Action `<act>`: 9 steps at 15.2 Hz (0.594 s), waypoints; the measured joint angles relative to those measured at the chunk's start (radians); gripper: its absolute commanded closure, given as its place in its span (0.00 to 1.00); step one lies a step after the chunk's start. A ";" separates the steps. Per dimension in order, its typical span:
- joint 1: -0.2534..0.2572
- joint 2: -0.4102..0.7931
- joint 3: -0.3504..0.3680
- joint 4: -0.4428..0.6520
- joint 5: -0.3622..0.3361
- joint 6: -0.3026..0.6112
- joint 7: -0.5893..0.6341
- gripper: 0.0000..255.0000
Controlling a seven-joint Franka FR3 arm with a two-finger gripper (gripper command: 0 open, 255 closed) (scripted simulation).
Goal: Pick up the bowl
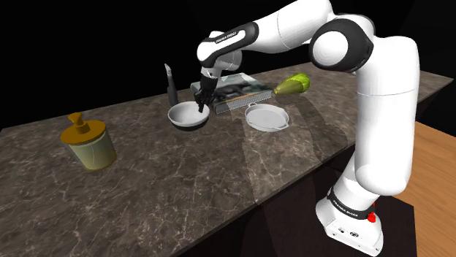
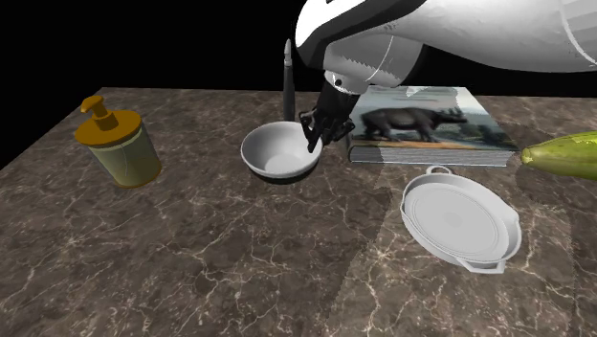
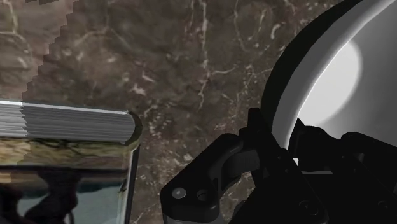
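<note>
I am watching the gripper [image 2: 313,142] clasping the rim of the smooth, round grey bowl [image 2: 273,155] near the marbled counter's [image 2: 191,268] far edge, beside the book [image 3: 70,124], whose ribbed page block the wrist view is showing.

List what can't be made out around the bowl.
1. Underside of the bowl: second exterior view, hidden by its own wall, so contact with the counter is unclear.
2. Base of the dark utensil: same view, behind the bowl.
3. Corner of the book at that view's left: behind the gripper.
4. End of the green thing: cut off by that view's right edge.
</note>
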 measured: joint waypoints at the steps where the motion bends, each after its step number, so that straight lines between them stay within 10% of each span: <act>1: 0.001 -0.005 -0.001 0.006 -0.002 -0.010 0.005 1.00; 9: 0.001 -0.039 -0.006 0.060 -0.020 -0.094 0.036 1.00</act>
